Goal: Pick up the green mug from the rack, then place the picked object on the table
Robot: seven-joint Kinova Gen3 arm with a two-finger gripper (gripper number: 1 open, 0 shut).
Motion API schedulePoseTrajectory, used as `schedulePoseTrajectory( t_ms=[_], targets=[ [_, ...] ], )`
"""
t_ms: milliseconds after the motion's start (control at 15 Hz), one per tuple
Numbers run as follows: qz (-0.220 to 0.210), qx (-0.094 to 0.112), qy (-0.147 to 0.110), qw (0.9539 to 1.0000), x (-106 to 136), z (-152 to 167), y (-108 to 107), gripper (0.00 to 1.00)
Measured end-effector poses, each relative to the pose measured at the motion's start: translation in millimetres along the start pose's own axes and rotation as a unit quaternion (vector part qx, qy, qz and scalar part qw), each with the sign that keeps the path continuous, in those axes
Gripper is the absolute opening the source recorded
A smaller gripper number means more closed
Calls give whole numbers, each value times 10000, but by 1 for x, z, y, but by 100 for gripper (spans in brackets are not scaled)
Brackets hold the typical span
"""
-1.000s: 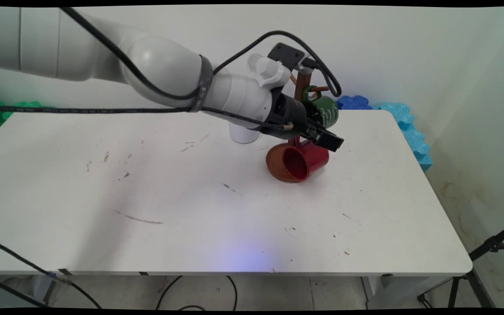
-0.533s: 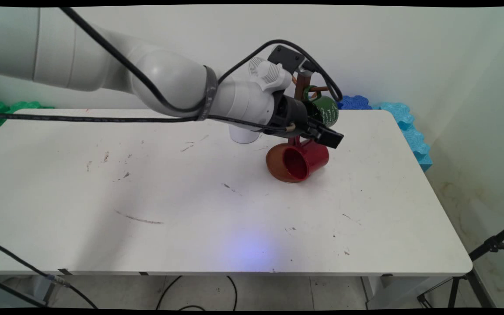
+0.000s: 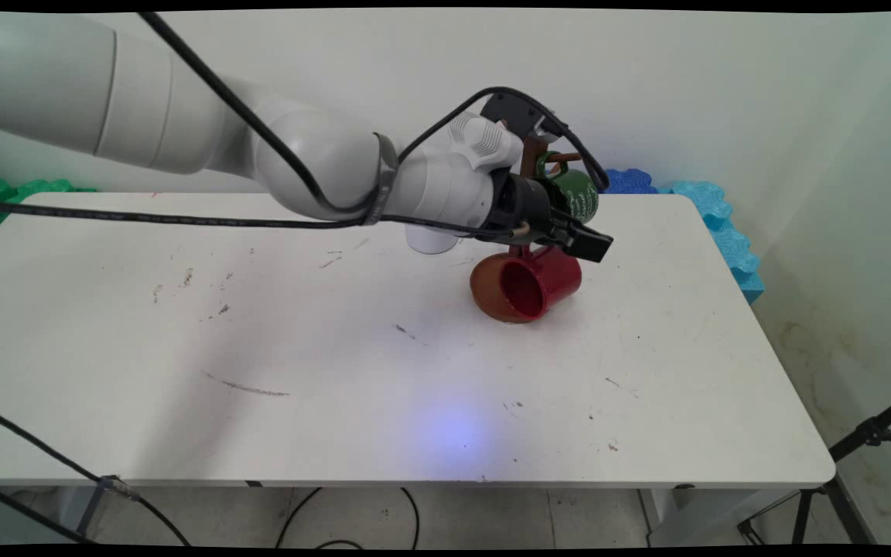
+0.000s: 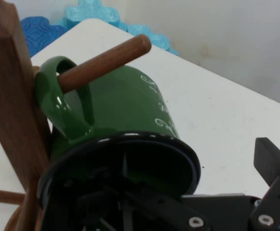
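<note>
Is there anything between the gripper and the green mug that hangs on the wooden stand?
Nothing visible does. The green mug hangs by its handle on a peg of the wooden stand, its rim directly before the gripper. The red mug is lower.

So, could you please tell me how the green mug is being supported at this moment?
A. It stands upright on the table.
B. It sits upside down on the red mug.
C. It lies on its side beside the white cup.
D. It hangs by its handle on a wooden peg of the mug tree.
D: in the hand view the green mug has its handle looped over a wooden peg that juts from the mug tree's post.
</note>
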Motion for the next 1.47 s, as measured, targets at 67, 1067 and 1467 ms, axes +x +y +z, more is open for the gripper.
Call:
schedulePoseTrajectory(
  t_ms=[67, 1067, 1467],
  targets=[
    [8, -2, 23, 10000, -1, 2, 0, 100],
    [82, 19, 67, 9999, -5, 4, -3, 0],
    [61, -61, 216, 9997, 7, -2, -1, 0]
  ],
)
